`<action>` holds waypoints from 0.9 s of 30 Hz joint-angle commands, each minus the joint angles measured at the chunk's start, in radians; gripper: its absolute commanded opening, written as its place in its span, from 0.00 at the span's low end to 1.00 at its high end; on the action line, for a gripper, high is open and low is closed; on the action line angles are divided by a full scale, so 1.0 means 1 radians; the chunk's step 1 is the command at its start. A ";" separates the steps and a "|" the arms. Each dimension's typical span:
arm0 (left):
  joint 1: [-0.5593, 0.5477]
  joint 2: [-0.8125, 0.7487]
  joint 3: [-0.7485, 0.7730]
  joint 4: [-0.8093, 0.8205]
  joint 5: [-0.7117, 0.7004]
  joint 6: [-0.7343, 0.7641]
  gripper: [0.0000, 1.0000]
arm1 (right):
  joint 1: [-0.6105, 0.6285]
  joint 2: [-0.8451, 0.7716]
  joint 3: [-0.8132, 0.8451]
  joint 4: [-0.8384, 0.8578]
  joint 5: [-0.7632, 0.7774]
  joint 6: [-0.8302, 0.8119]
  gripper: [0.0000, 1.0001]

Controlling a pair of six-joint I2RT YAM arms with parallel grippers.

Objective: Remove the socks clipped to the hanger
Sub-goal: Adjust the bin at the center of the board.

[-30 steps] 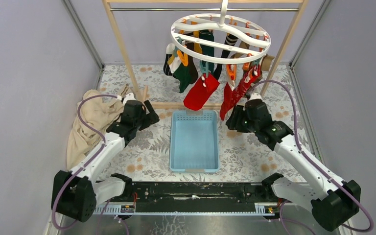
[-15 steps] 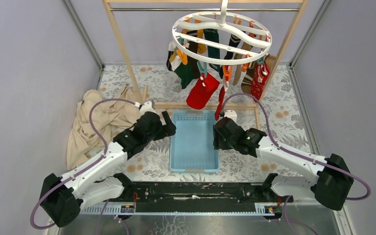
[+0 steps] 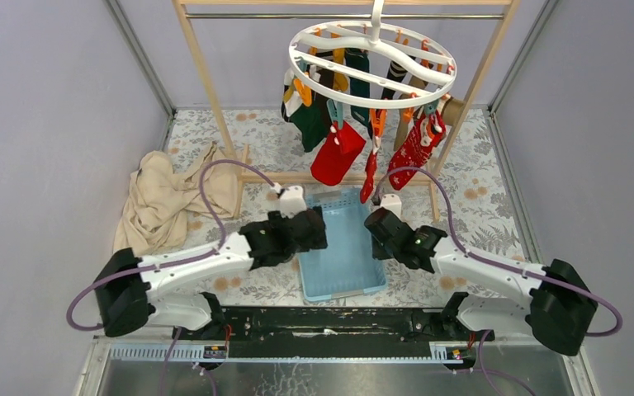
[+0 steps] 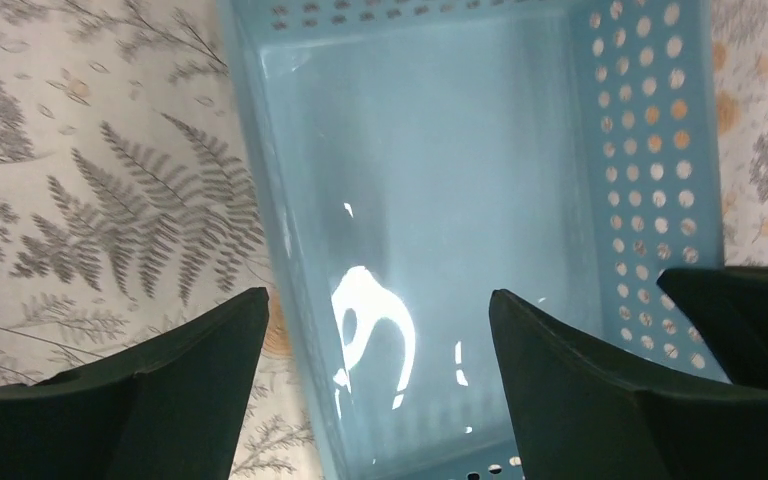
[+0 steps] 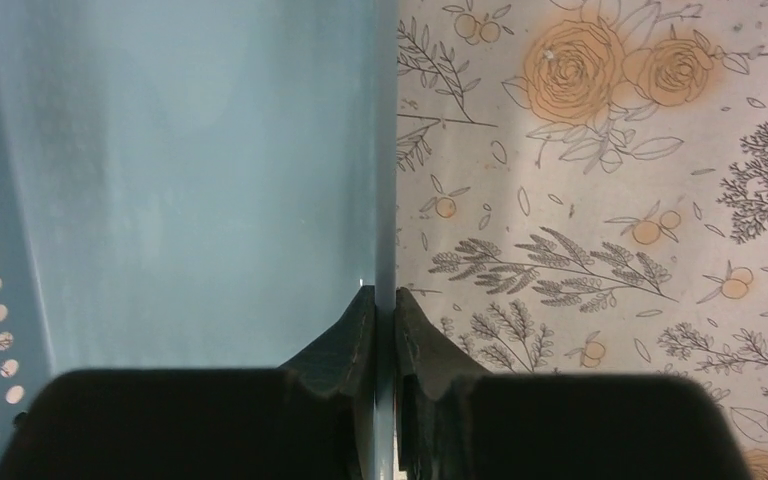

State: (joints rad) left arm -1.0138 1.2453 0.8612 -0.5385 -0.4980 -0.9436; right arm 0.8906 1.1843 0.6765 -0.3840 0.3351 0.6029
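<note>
Socks (image 3: 340, 153) hang clipped under the hanger (image 3: 355, 102) at the back, none of them off yet, the lowest red ones dangling just above the far end of the basket (image 3: 347, 264). At far left the cloth (image 3: 161, 206) lies heaped, well apart from my work. My left pincer (image 4: 378, 310) stands with its jaws wide apart, straddling the basket's left wall with one finger outside and one inside, gripping nothing. The basket sits skewed on the table (image 3: 479, 223), its near end swung to the right. My right pincer (image 5: 384, 300) is pinched together on the thin right wall. I judge the risk to lie there: with only one side clamped, any pull could pivot the basket further or let the slick plastic slide out of my pinch. If my left jaws close off the wall, they would shove it instead of catching it. Left askew, the basket might miss socks dropping from the clips.
</note>
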 commanded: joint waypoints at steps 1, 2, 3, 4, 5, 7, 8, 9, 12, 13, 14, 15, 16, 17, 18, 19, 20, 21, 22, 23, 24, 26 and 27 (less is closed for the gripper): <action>-0.118 0.095 0.068 -0.125 -0.154 -0.168 0.88 | 0.007 -0.094 -0.045 -0.023 0.013 -0.014 0.09; -0.141 0.112 0.083 -0.148 -0.170 -0.195 0.87 | 0.006 -0.118 -0.057 -0.014 0.006 -0.005 0.08; -0.159 0.129 0.095 -0.166 -0.179 -0.216 0.87 | 0.007 -0.133 -0.065 -0.015 0.011 0.003 0.08; -0.170 0.140 0.106 -0.179 -0.183 -0.233 0.88 | 0.007 -0.141 -0.068 -0.018 0.020 0.013 0.07; -0.174 0.150 0.109 -0.183 -0.180 -0.240 0.88 | 0.007 -0.142 -0.067 -0.027 0.023 0.016 0.06; -0.175 0.159 0.115 -0.189 -0.183 -0.254 0.88 | 0.007 -0.134 -0.051 -0.057 0.033 0.029 0.02; -0.175 0.159 0.115 -0.192 -0.188 -0.260 0.88 | 0.007 -0.135 -0.047 -0.063 0.039 0.036 0.01; -0.175 0.161 0.115 -0.193 -0.192 -0.264 0.88 | 0.007 -0.138 -0.044 -0.065 0.042 0.039 0.01; -0.174 0.163 0.125 -0.193 -0.209 -0.257 0.88 | 0.007 -0.162 -0.027 -0.099 0.066 0.065 0.01; -0.173 0.166 0.130 -0.193 -0.216 -0.252 0.88 | 0.007 -0.172 -0.025 -0.108 0.072 0.077 0.01; -0.170 0.169 0.134 -0.190 -0.222 -0.246 0.88 | 0.007 -0.183 -0.026 -0.114 0.075 0.092 0.01; -0.164 0.172 0.138 -0.182 -0.223 -0.237 0.88 | 0.007 -0.195 -0.032 -0.121 0.079 0.108 0.00; -0.155 0.173 0.138 -0.160 -0.220 -0.220 0.89 | 0.007 -0.206 -0.039 -0.126 0.086 0.123 0.00; -0.143 0.170 0.132 -0.131 -0.211 -0.195 0.89 | 0.007 -0.215 -0.048 -0.126 0.096 0.140 0.00; -0.129 0.166 0.125 -0.101 -0.199 -0.172 0.89 | 0.007 -0.223 -0.054 -0.132 0.110 0.159 0.00; -0.110 0.163 0.118 -0.074 -0.181 -0.137 0.89 | 0.007 -0.228 -0.055 -0.139 0.121 0.174 0.00; -0.092 0.159 0.111 -0.044 -0.159 -0.105 0.89 | 0.007 -0.230 -0.055 -0.136 0.121 0.183 0.00; -0.074 0.153 0.109 -0.025 -0.142 -0.076 0.89 | 0.007 -0.224 -0.053 -0.126 0.114 0.187 0.02; -0.063 0.148 0.112 -0.017 -0.131 -0.049 0.89 | 0.007 -0.209 -0.042 -0.131 0.104 0.194 0.03; -0.053 0.141 0.118 -0.016 -0.128 -0.025 0.89 | 0.007 -0.186 -0.027 -0.138 0.086 0.196 0.06; -0.047 0.131 0.127 -0.017 -0.124 0.002 0.89 | 0.007 -0.162 -0.016 -0.140 0.065 0.196 0.09; -0.043 0.103 0.144 -0.018 -0.119 0.047 0.94 | 0.010 -0.121 -0.001 -0.142 0.031 0.195 0.27; -0.042 0.084 0.151 -0.018 -0.116 0.067 0.98 | 0.014 -0.111 0.007 -0.154 0.030 0.196 0.34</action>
State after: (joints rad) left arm -1.0622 1.3952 0.9695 -0.6167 -0.6197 -0.9989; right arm 0.8906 1.0264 0.6209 -0.5247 0.3790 0.7639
